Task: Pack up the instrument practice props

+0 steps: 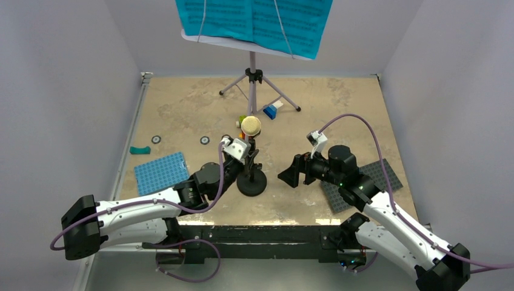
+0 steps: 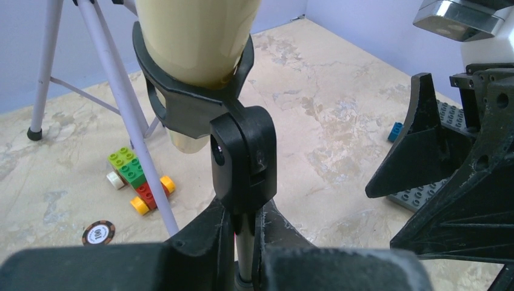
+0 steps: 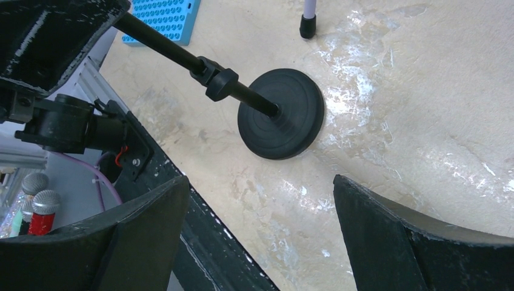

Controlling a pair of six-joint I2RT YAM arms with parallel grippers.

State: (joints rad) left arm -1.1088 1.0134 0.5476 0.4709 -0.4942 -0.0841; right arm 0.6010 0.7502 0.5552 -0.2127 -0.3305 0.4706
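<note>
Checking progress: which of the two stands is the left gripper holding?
The black mic stand, round-based, gripped at its pole; the tripod music stand stands apart.

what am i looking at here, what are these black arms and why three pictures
Two robot arms stand at the near edge of a table. One picture looks down from above; the other two come from wrist cameras. The left gripper is closed on the pole of a black mic stand, which carries a cream microphone. The right gripper is open and empty. Also there: a music stand with teal pages, a blue baseplate, a grey baseplate, small bricks.
</note>
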